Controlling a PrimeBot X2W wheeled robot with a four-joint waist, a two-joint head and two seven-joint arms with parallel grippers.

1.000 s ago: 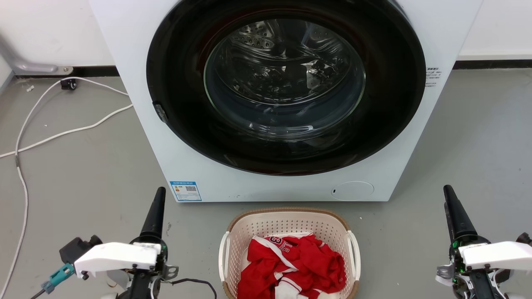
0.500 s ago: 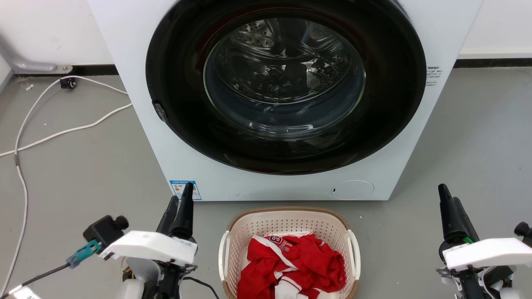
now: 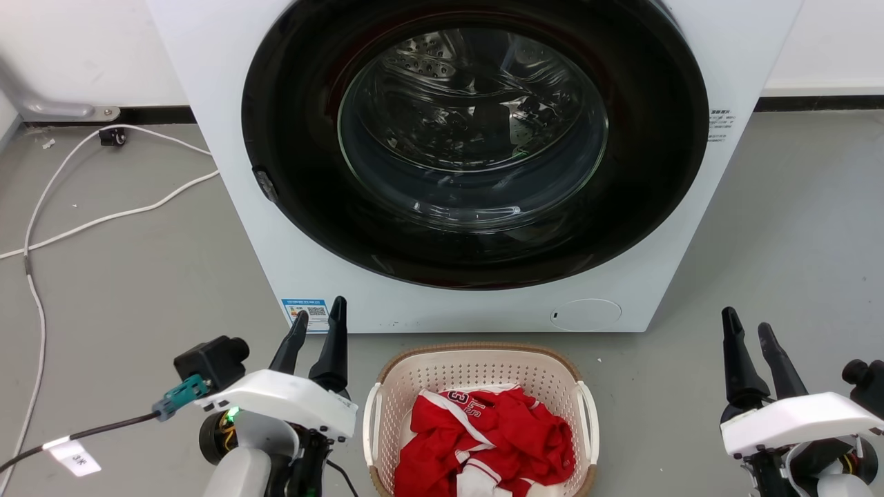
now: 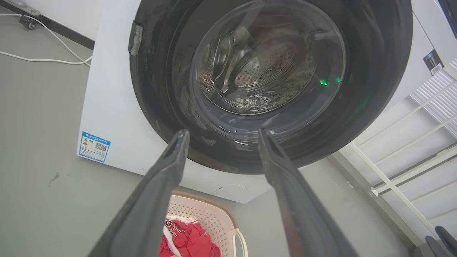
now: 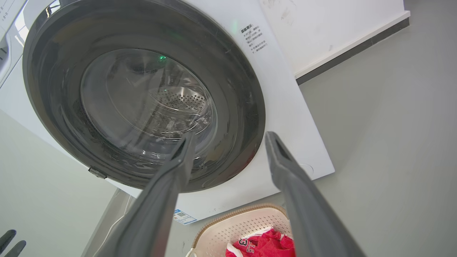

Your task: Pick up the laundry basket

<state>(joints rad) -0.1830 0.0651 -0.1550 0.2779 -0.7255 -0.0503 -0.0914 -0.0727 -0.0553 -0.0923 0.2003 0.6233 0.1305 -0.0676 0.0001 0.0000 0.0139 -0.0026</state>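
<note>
Where the laundry basket (image 3: 476,376) sits: on the grey floor (image 3: 138,290), between the two sets of jaws. It is just right of the left jaws and farther off to the left of the right jaws. Neither touches it.
Left jaws: parted by a moderate gap, nothing held. The fingers (image 3: 336,331) point up toward the washer, tips well above the basket's far rim. In the left wrist view the basket (image 4: 203,214) shows low down in the gap between the two fingers (image 4: 166,171), farther from the camera than their tips.
Right jaws: parted about as wide, empty. The fingers (image 3: 733,345) point up and forward, well apart from the basket's right handle (image 3: 588,414). In the right wrist view the basket (image 5: 242,223) lies at the bottom edge, in the gap between the fingers (image 5: 289,178).
Basket contents: crumpled red-and-white garment (image 3: 497,435) with white numerals, filling the near part. The cream perforated wall is bare on the far side. Brown rim, one white handle on each side.
Ahead of both jaws: white front-load washing machine (image 3: 228,138) with a round dark-ringed glass door (image 3: 473,124), steel drum visible behind it. The basket stands just in front of the machine's base.
Just past the left fingertips: blue label (image 3: 316,310) low on the washer front; one tip overlaps it in the head view.
Between the two sets of jaws, beyond the basket: round flap (image 3: 585,315) on the washer's lower front.
Left of the left jaws, farther out: white cables (image 3: 103,221) trailing over the floor.
</note>
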